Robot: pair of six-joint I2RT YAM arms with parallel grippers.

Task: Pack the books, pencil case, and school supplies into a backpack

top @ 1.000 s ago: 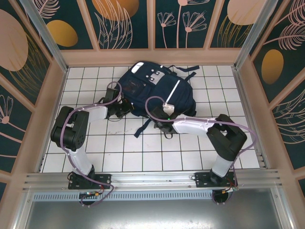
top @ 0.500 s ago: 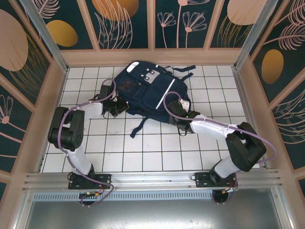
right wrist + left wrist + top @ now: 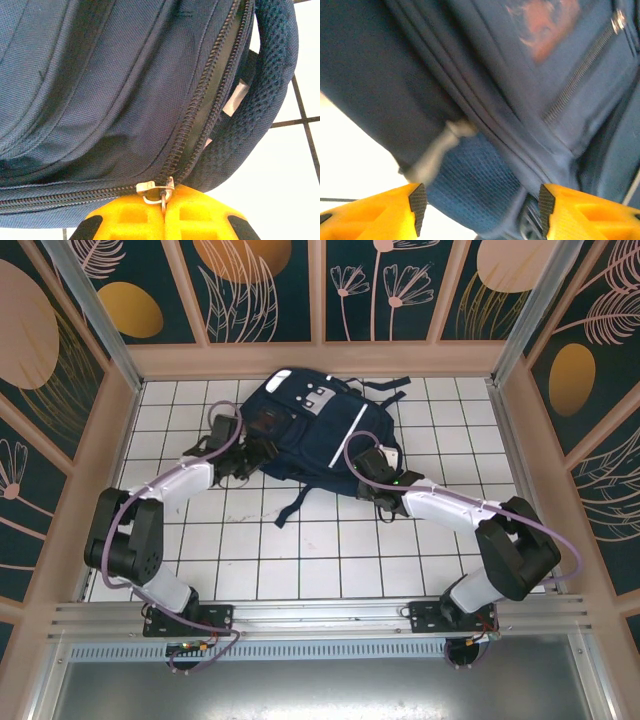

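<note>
Since half second ago, left arm (image 3: 128, 540) swings elbow outward and nearer; right arm (image 3: 450, 505) and backpack (image 3: 305, 430) hold place. At backpack's near right corner, right gripper (image 3: 163, 207) has fingers pressed together, pinching zipper pull (image 3: 158, 190); zipper beyond it gapes partly. At backpack's left edge, left gripper (image 3: 481, 205) has fingers spread, straddling mesh and seam, grey pull tab (image 3: 437, 150) just ahead. Backpack lies flat on white tiled table (image 3: 300, 550), far side, front pockets up.
</note>
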